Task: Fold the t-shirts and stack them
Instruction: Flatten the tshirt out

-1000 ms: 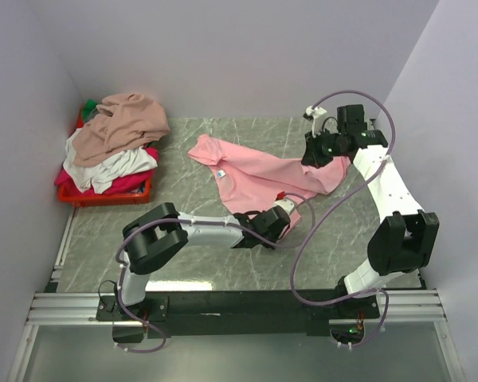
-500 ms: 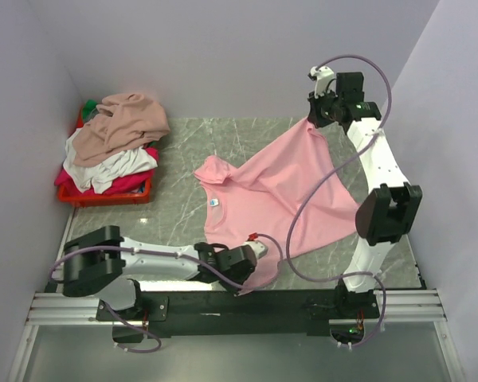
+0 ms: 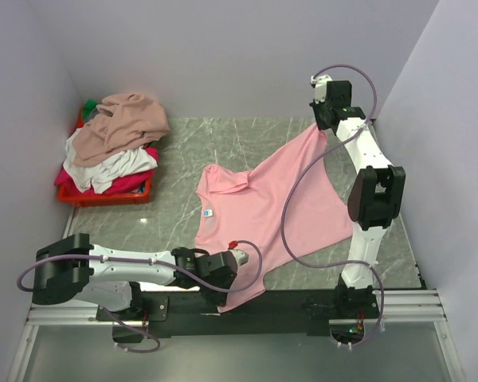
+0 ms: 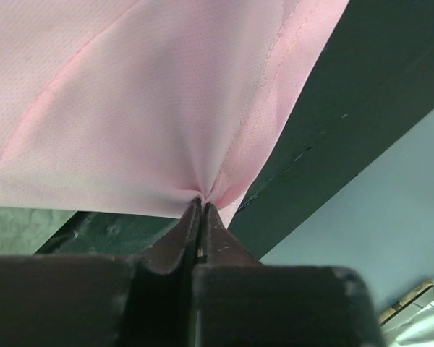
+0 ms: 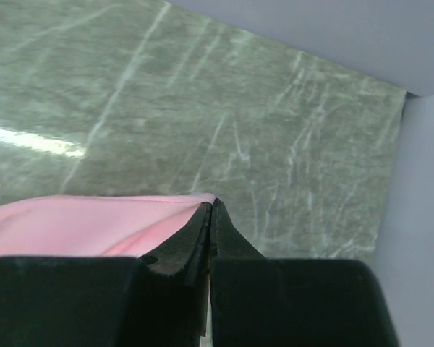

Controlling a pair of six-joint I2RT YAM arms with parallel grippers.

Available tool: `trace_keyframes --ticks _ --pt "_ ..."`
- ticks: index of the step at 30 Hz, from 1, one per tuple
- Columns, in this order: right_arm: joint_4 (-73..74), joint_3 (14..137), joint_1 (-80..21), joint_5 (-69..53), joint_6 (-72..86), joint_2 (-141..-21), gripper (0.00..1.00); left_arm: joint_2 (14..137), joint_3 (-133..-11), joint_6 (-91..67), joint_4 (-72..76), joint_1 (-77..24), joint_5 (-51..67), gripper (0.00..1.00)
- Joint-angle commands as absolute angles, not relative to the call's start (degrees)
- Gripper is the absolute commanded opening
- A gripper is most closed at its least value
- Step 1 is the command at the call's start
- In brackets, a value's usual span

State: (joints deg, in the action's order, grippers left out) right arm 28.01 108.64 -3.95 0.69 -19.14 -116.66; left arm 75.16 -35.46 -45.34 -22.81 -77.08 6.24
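The pink t-shirt (image 3: 263, 203) stretches slanting from the left gripper (image 4: 202, 206), pinched shut on its near corner, to the right gripper (image 5: 212, 206), pinched shut on its far-right corner.

Top camera looks down from behind over the whole table (image 3: 183, 151); both wrist cameras sit very close, sharing its pink t-shirt (image 3: 279, 199).
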Motion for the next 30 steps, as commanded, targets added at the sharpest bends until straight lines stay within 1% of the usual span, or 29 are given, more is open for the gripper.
trace_keyframes --ticks 1,2,3,4,5,6,7,9,10,12,13,14,16,17,18,19,21,24,28,30 --pt "24.0 111.8 -2.8 5.3 -20.7 -118.4 0.0 74.5 -36.2 -48.7 -26.2 -77.0 4.9 0.1" --pt "25.6 112.1 -2.8 4.7 -21.1 -119.0 0.22 74.4 -37.7 -49.1 -27.6 -76.4 3.8 0.23" --pt "26.4 111.7 -2.8 3.8 -21.5 -119.1 0.36 74.1 -38.6 -49.6 -28.0 -75.8 1.7 0.45" --pt "26.8 111.0 -2.7 1.5 -22.0 -118.7 0.48 73.1 -40.7 -49.4 -28.2 -73.8 1.2 0.51" --pt "26.9 109.9 -2.7 0.5 -22.1 -117.1 0.64 72.4 -41.7 -49.2 -28.1 -72.5 1.1 0.56" --pt "26.6 107.5 -2.7 0.1 -22.1 -115.9 0.69 71.6 -42.8 -47.8 -27.3 -70.9 1.8 0.6" --pt "26.7 106.4 -2.8 -3.1 -22.4 -113.6 0.75 70.1 -45.1 -47.1 -26.5 -66.7 2.6 0.61" --pt "27.9 103.4 -2.1 -7.1 -23.1 -110.9 0.77 69.2 -47.2 -44.1 -24.4 -61.7 4.5 0.61" --pt "28.5 102.1 -1.8 -13.0 -23.8 -108.0 0.77 69.0 -49.7 -43.0 -23.9 -56.9 5.3 0.61" --pt "31.9 98.1 -1.0 -21.1 -26.1 -105.0 0.77 69.9 -52.7 -39.0 -22.9 -51.9 5.9 0.61" --pt "33.3 96.3 -0.9 -24.6 -29.2 -101.9 0.77 72.0 -56.3 -37.3 -23.3 -47.7 4.8 0.61" --pt "37.1 92.7 -0.9 -32.7 -31.7 -100.4 0.77 73.5 -58.2 -35.3 -23.6 -45.7 3.7 0.62" --pt "40.2 88.0 -0.9 -38.6 -36.3 -95.7 0.77 78.7 -63.6 -28.8 -25.0 -40.3 0.4 0.63" --pt "41.2 85.5 -0.9 -43.8 -37.2 -93.9 0.77 80.8 -65.4 -26.6 -25.5 -38.8 -3.6 0.63" --pt "42.3 81.0 -0.9 -45.9 -40.0 -92.3 0.77 82.8 -67.0 -21.8 -25.7 -37.5 -4.6 0.63" --pt "43.1 78.8 -0.9 -47.6 -40.6 -89.2 0.77 86.2 -69.5 -20.1 -25.7 -35.6 -5.9 0.63" --pt "43.9 73.6 -0.9 -48.8 -41.4 -86.1 0.77 88.9 -71.0 -15.0 -24.4 -34.5 -6.3 0.63" --pt "44.8 68.7 -0.8 -48.0 -42.5 -80.9 0.77 94.5 -73.6 -9.1 -25.0 -33.9 -6.9 0.62" --pt "43.5 63.8 -0.8 -48.2 -41.8 -75.9 0.77 100.8 -75.8 -6.8 -26.1 -32.1 -7.7 0.61" --pt "42.7 62.0 -0.7 -48.3 -41.0 -75.2 0.77 103.0 -76.5 -10.1 -25.2 -30.4 -3.0 0.55"
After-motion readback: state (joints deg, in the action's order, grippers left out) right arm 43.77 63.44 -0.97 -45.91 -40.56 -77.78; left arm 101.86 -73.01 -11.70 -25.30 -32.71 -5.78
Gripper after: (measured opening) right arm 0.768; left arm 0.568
